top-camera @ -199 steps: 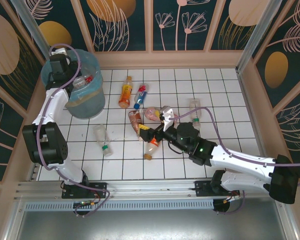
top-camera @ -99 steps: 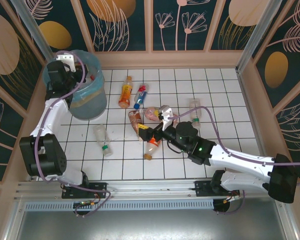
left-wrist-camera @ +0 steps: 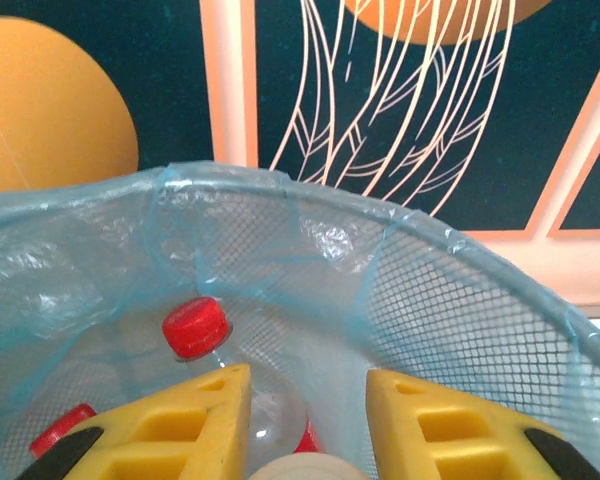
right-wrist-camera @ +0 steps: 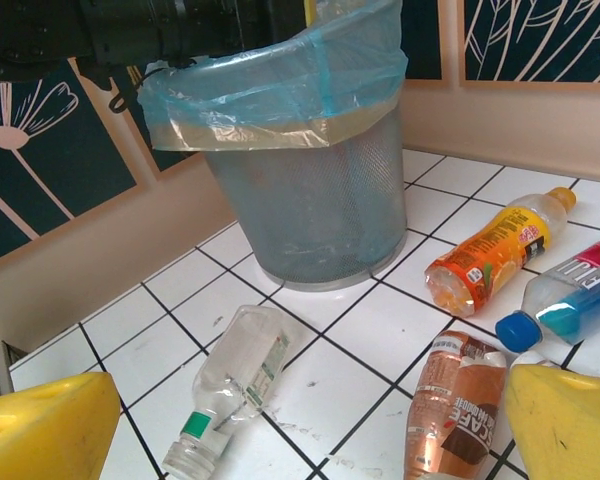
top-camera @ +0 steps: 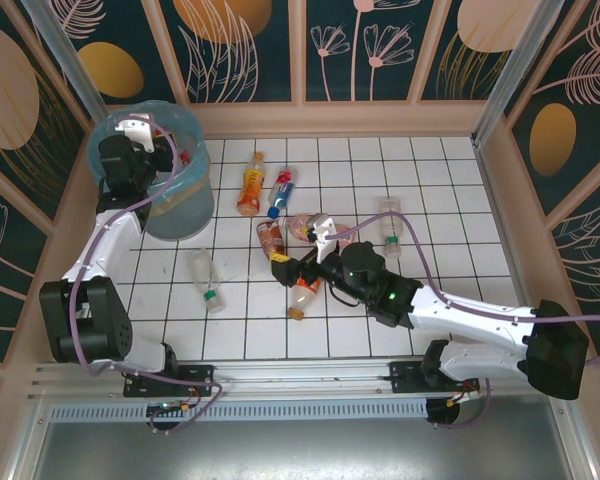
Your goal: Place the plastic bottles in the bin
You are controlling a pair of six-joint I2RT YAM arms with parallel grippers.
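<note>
Red-capped bottle (left-wrist-camera: 194,328) lies in bin (left-wrist-camera: 460,300) just beyond left claw (left-wrist-camera: 308,380).

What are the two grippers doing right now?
Left gripper: closed on a clear plastic bottle.
Right gripper: open, holding nothing.
</note>
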